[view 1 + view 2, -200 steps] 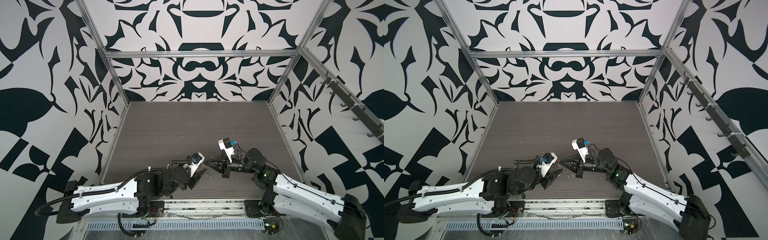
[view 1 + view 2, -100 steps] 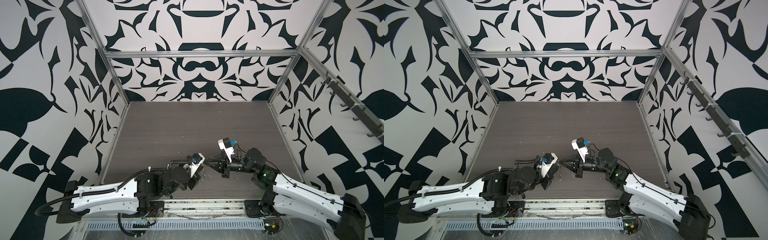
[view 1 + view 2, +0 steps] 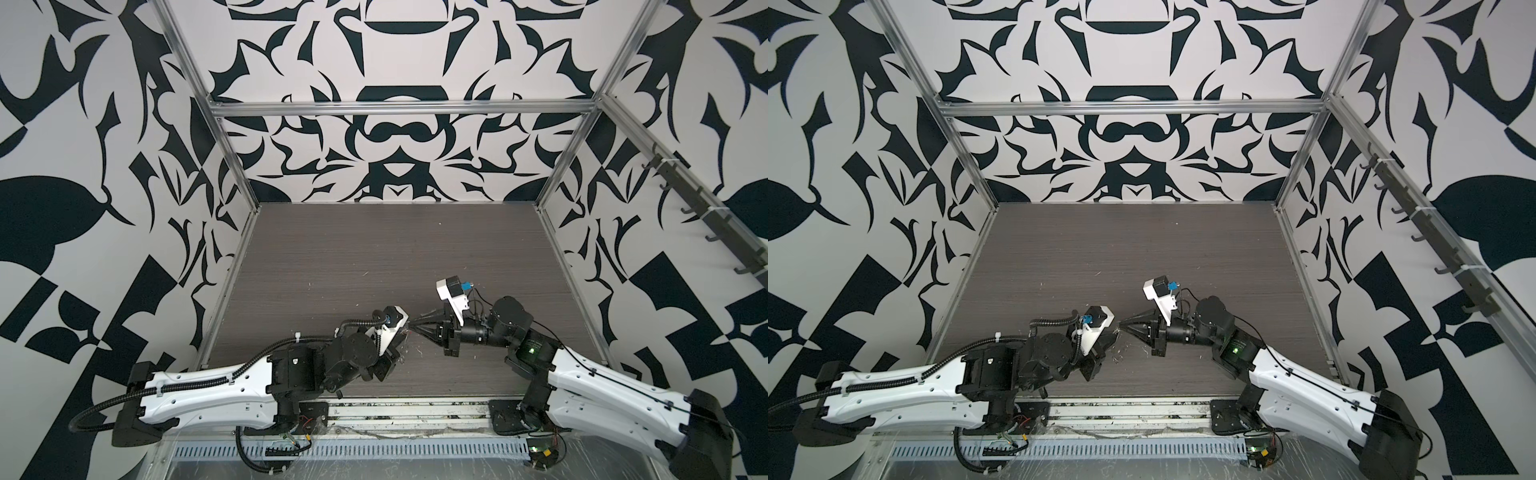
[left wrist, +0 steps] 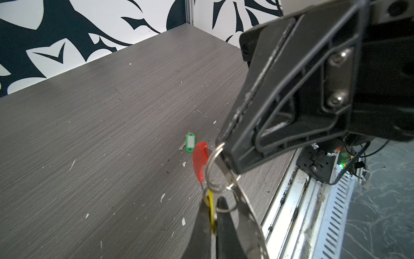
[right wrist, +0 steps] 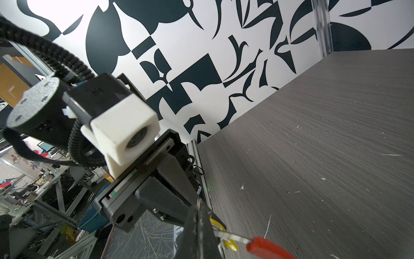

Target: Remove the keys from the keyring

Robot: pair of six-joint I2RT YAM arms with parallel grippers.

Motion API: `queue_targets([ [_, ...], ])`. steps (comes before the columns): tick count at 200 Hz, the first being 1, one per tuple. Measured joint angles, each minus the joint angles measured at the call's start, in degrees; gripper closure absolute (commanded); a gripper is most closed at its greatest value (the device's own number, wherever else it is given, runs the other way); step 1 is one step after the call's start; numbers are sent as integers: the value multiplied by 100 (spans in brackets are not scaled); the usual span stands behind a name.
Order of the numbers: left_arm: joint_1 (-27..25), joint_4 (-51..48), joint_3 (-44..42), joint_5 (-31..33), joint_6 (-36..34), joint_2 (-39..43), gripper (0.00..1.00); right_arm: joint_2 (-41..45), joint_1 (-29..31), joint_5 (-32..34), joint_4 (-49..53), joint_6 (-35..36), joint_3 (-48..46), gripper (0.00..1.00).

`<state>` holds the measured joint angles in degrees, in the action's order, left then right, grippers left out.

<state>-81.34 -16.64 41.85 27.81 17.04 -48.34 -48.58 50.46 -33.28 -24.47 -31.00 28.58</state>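
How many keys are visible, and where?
3: the green-tagged key lies loose on the table; the yellow-tagged key is pinched in the left gripper, with a red-tagged one beside it. More may be hidden.

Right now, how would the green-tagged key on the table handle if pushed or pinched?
The green-tagged key lies flat on the table, so a pinch would probably struggle to get under it. Small and thin, it likely slides, not rolls, when pushed.

Prob. a robotics lab: patterned enclosure walls (image 3: 395,62), alu frame (image 3: 399,109) (blurry workshop clutter (image 5: 33,190) beyond).
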Motion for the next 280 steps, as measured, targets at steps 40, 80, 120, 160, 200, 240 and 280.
queue_targets([
  [40,-11,-109,118,-4,105,17,100,142,0,70,79,61,0,100],
  [80,-175,-212,245,79,151,17,100,304,0,129,149,129,-2,100],
  [120,-363,-343,398,240,181,15,100,472,0,142,302,184,-2,100],
  [160,-461,-555,538,352,212,17,100,555,0,142,431,264,-9,100],
  [200,-498,-623,649,341,258,63,100,678,7,127,546,323,-11,100],
  [240,-505,-739,776,221,282,114,100,682,26,57,535,415,-13,100],
  [280,-503,-1169,1141,31,326,-17,100,463,28,-61,514,568,22,100],
])
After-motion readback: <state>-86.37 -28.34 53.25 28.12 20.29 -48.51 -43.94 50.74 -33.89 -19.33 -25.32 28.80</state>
